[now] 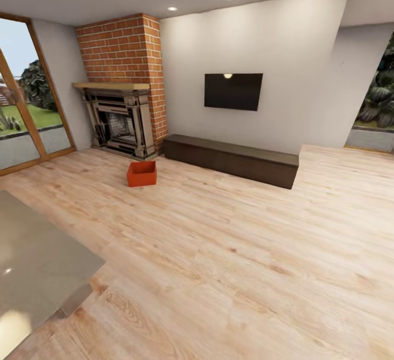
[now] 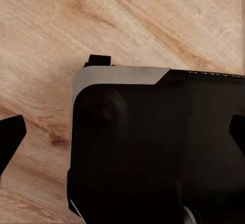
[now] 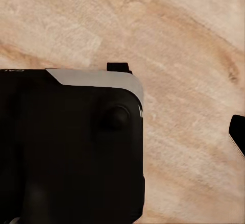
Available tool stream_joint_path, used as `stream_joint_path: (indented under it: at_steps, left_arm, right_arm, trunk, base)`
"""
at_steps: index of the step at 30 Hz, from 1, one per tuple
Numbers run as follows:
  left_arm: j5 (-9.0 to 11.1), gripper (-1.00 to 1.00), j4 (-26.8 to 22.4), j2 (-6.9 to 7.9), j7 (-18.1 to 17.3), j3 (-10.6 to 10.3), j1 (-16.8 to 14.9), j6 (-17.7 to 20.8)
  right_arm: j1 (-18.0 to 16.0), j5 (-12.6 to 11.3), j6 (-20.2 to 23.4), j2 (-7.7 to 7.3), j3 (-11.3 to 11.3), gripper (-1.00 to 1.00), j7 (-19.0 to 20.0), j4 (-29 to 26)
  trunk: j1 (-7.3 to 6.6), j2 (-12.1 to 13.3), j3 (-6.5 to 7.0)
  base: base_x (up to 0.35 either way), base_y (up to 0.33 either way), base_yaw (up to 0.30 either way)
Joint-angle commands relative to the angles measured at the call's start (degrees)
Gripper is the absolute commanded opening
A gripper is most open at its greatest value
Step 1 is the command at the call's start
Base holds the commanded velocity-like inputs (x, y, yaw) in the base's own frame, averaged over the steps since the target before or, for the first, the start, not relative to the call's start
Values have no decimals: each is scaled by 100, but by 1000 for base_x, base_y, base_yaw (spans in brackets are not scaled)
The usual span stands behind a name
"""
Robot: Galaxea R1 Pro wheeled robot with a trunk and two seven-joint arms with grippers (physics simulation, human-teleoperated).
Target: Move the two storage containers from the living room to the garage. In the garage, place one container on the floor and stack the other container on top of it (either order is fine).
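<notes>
One orange-red storage container [image 1: 142,174] stands upright on the light wood plank floor [image 1: 230,250] of the living room, in front of the brick fireplace and well ahead of me. In the left wrist view my left gripper [image 2: 122,132] is open, its dark fingertips [image 2: 11,137] at the frame's two sides, over the robot's black base [image 2: 153,147] and the wood planks. In the right wrist view my right gripper [image 3: 122,137] also looks open, one fingertip [image 3: 238,132] showing at the edge over the wood planks beside the black base [image 3: 66,147]. Nothing is held.
A brick fireplace [image 1: 123,108] stands at the back left, with a long dark low bench [image 1: 232,158] along the wall under a black TV [image 1: 233,91]. A grey tabletop [image 1: 38,261] juts in at the lower left. Glass doors [image 1: 27,103] are at the left.
</notes>
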Motion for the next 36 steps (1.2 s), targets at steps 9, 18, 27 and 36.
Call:
stream_joint_path:
  at_steps: [9,18,27,36]
  left_arm:
    - [60,100,7,0,-21,-8,-4,0]
    - [60,100,7,0,-21,-8,-4,0]
    - [60,100,7,0,-21,-8,-4,0]
    - [60,100,7,17,-21,-8,-4,-8]
  right_arm:
    - [-5,-51,-22,3,52,100,-11,9]
    - [-5,-51,-22,9,52,100,-11,9]
    - [-5,-51,-22,6,52,100,-11,9]
    - [-5,-51,-22,7,52,100,-11,9]
  trunk:
    - [4,-4,-7]
    - [4,-4,-7]
    - [4,-4,-7]
    - [4,-4,-7]
  base:
    - [322,0,0]
    - [322,0,0]
    - [322,0,0]
    - [322,0,0]
